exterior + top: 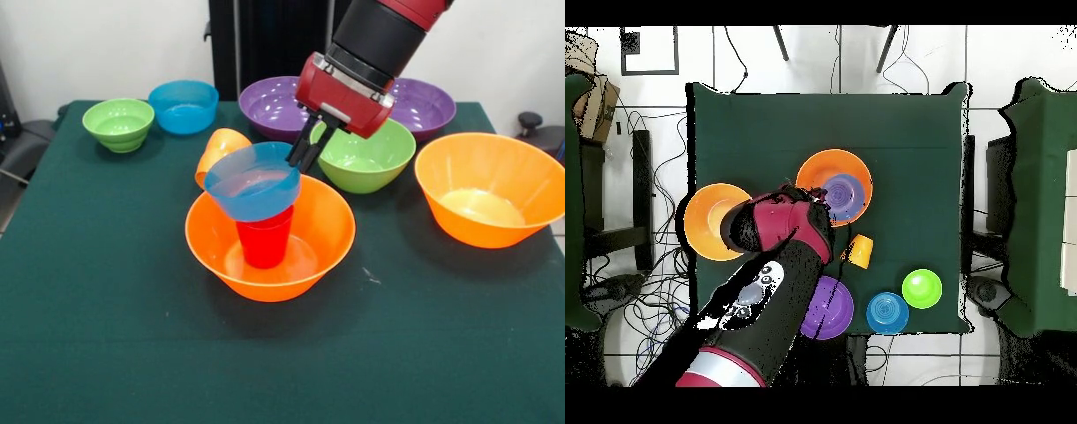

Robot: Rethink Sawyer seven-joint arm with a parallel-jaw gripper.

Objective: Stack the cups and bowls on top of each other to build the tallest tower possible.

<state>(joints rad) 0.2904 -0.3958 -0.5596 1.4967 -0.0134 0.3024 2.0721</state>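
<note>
My gripper point(303, 152) pinches the rim of the blue bowl point(253, 183) tilted on the red cup point(264, 240); if I release it now, I think it can slide off.

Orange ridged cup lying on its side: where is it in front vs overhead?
Front view: the orange cup lies left of centre, just behind the large orange bowl that holds the red cup.
Overhead view: the orange cup is right of centre, just below that bowl.
Shared landmark: the blue bowl held over that orange bowl by the end effector.
</note>
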